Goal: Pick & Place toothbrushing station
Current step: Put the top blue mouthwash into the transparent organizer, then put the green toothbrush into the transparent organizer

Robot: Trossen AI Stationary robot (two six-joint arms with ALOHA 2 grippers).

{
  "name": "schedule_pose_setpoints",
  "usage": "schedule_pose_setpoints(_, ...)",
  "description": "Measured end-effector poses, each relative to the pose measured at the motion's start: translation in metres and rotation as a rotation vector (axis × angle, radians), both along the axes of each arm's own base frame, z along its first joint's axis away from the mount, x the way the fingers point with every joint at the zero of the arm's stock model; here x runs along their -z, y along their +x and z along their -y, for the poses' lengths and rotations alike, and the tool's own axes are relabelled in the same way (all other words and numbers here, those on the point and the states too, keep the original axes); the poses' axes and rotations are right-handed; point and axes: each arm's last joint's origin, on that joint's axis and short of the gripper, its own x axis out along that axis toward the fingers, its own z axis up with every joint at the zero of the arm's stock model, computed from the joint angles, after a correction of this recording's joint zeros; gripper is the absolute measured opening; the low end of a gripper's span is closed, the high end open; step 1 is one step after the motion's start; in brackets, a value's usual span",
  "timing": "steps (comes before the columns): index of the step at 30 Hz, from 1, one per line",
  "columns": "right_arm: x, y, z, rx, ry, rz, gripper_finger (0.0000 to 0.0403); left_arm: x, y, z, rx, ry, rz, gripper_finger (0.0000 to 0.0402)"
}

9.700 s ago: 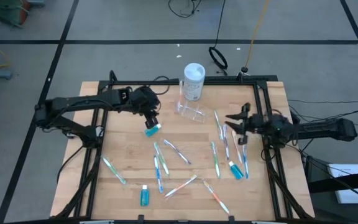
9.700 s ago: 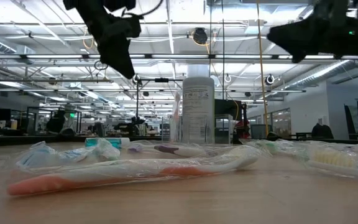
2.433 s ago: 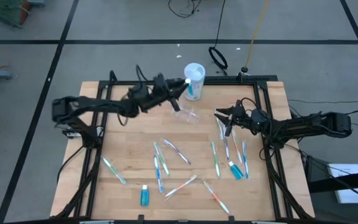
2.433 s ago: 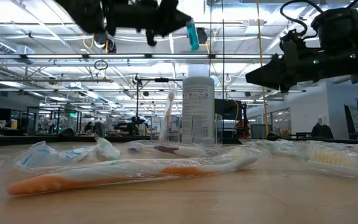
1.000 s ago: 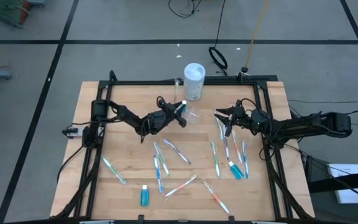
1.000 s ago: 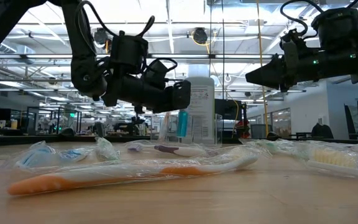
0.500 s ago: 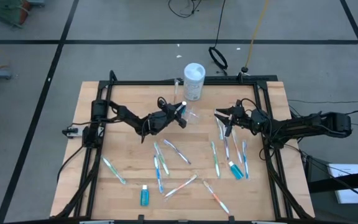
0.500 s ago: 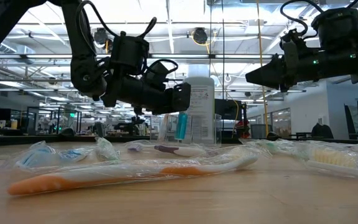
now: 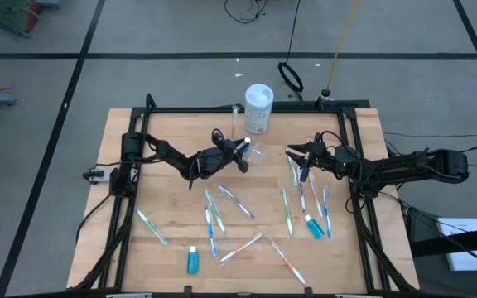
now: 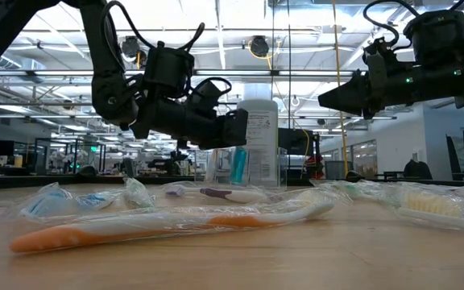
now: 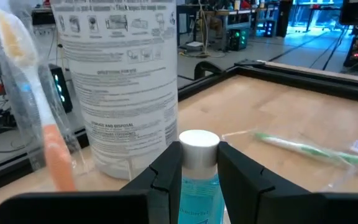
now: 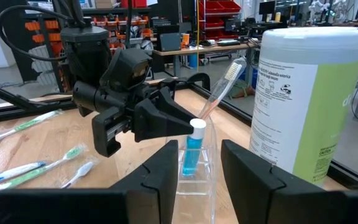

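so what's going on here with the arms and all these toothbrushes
The left gripper is shut on a small blue bottle with a white cap, holding it upright inside the small clear plastic holder, which already has one toothbrush. The right gripper waits over wrapped toothbrushes on the wooden table.

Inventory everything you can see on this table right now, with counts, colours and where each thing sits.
Table: one, light wood, under both arms.
Wipes container: one, white-capped, far edge.
Clear holder: one, colourless, in front of the container.
Toothbrush in holder: one, orange handle, leaning.
Loose toothbrushes: many, wrapped, blue, green and orange, scattered over the middle, near edge and right; exact count unclear.
Held blue bottle: one, white cap, inside the holder.
Other blue bottles: two, near edge and right.
Left pincer: shut on the held bottle.
Right pincer: open, above the right-hand toothbrushes.
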Motion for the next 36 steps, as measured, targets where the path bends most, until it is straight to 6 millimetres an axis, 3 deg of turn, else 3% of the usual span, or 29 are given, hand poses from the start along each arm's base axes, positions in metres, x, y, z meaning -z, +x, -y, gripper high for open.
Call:
schedule_pose_setpoints(8, 0.0, 0.0, 0.0, -0.002, 0.0, 0.0, 0.0114, 0.0, -0.001, -0.003, -0.02, -0.031, 0.032, 0.0095)
schedule_pose_setpoints(19, -0.004, 0.0, 0.0, -0.002, -0.035, 0.03, 0.0114, -0.009, -0.002, -0.004, -0.062, -0.034, 0.078, 0.0212)
schedule_pose_setpoints(27, -0.004, 0.0, 0.0, -0.003, -0.035, 0.033, 0.0114, -0.079, -0.012, 0.009, -0.037, 0.147, 0.066, 0.0219)
schedule_pose_setpoints(31, -0.001, 0.0, 0.0, -0.003, -0.024, 0.0, 0.0114, -0.117, -0.029, 0.019, -0.001, 0.191, -0.03, 0.0211)
schedule_pose_setpoints(36, 0.004, 0.0, 0.0, -0.004, -0.012, -0.045, 0.0114, -0.141, -0.058, 0.029, 0.076, 0.129, -0.187, 0.0196)
